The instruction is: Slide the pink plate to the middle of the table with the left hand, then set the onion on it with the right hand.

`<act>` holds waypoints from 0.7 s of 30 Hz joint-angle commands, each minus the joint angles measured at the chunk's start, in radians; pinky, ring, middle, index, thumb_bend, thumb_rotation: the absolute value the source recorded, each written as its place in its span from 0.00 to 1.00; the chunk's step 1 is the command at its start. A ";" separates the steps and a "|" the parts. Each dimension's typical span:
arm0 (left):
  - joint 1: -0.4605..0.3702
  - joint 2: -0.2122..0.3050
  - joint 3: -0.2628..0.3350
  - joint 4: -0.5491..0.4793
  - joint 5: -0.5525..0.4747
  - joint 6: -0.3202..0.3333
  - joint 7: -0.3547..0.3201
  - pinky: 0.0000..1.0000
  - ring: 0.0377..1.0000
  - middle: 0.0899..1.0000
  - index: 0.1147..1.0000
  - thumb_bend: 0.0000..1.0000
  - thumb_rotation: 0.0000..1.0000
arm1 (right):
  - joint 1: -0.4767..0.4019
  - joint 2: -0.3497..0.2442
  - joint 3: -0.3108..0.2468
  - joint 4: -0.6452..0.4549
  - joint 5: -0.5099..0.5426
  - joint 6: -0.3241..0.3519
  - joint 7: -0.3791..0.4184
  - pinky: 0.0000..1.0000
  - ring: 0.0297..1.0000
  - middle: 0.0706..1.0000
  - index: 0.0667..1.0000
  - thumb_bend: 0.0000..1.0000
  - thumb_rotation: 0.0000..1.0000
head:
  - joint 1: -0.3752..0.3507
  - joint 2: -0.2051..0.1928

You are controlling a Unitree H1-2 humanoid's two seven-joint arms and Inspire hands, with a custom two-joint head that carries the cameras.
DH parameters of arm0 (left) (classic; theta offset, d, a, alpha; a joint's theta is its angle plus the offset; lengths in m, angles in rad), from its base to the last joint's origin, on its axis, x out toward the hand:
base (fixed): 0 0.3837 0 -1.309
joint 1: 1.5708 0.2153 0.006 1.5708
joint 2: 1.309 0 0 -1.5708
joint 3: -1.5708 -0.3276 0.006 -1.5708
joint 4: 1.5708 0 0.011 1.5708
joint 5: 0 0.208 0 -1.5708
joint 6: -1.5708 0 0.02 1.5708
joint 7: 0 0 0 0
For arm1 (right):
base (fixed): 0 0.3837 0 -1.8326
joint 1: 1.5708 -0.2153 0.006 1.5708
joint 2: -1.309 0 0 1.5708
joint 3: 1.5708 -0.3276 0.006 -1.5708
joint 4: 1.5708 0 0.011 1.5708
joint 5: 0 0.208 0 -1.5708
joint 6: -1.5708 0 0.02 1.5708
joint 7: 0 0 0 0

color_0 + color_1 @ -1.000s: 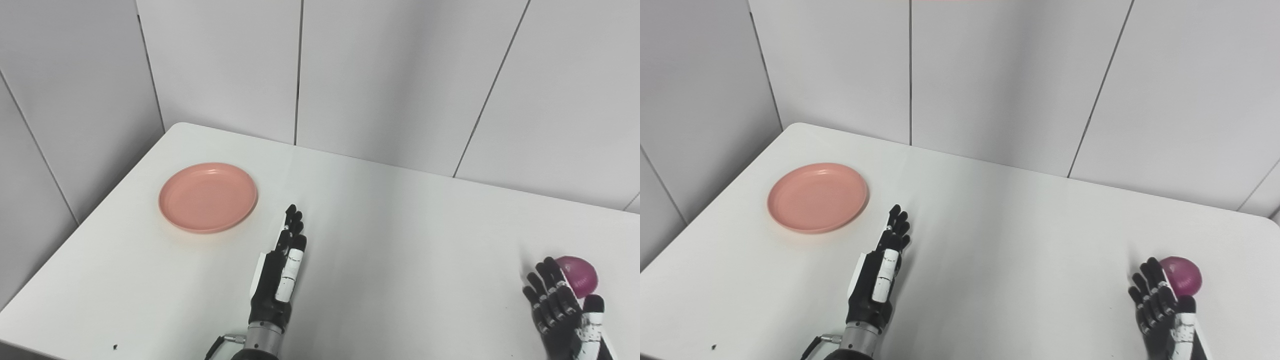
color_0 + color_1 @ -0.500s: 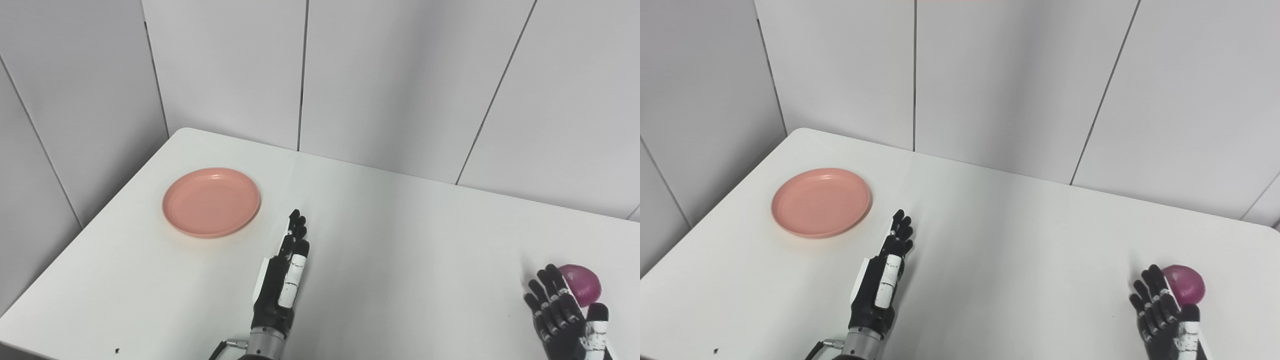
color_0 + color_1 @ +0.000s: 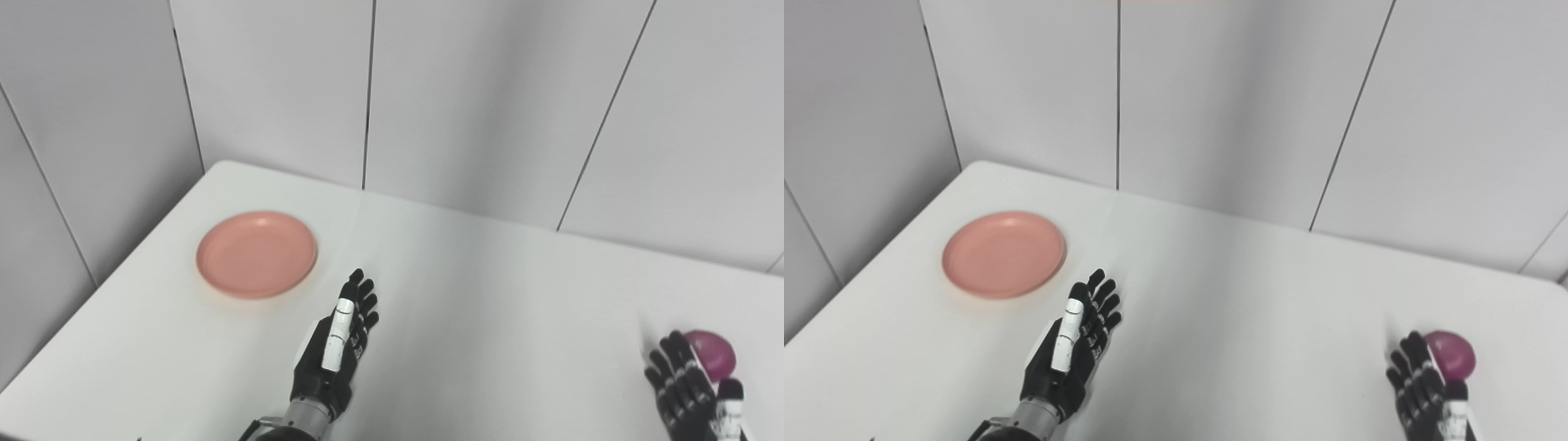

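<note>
A round pink plate (image 3: 256, 254) lies flat on the white table (image 3: 490, 294) at its left side. My left hand (image 3: 335, 349) hovers below and to the right of the plate, apart from it, open with fingers straight and nothing held. A purple onion (image 3: 710, 355) rests near the table's right edge. My right hand (image 3: 692, 392) is at the bottom right, open, its fingertips (image 3: 1415, 352) just left of the onion; whether they touch it I cannot tell.
Grey wall panels (image 3: 478, 98) stand right behind the table's far edge. The table's left edge (image 3: 104, 282) runs diagonally close to the plate. A bare stretch of white tabletop lies between the two hands.
The camera has tilted, shifting the whole picture down a little. My left hand has rolled at the wrist and its fingers have spread slightly. The plate and onion stay where they were.
</note>
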 commanded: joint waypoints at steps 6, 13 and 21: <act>-0.277 0.141 0.073 0.000 -0.156 0.084 0.084 1.00 1.00 1.00 1.00 0.75 0.94 | 0.059 0.063 0.021 0.117 0.003 -0.041 0.008 1.00 1.00 1.00 1.00 0.86 1.00 | -0.004 -0.007; -0.440 0.318 0.068 0.087 -0.287 0.084 0.153 1.00 1.00 1.00 1.00 0.82 0.95 | 0.055 0.069 0.023 0.118 -0.001 -0.046 0.005 1.00 1.00 1.00 1.00 0.93 1.00 | -0.006 -0.014; -0.570 0.443 0.146 0.248 -0.343 0.084 0.115 1.00 1.00 0.98 0.98 0.88 0.94 | 0.046 0.066 0.019 0.138 0.003 -0.052 0.015 1.00 1.00 1.00 1.00 0.97 1.00 | -0.003 -0.018</act>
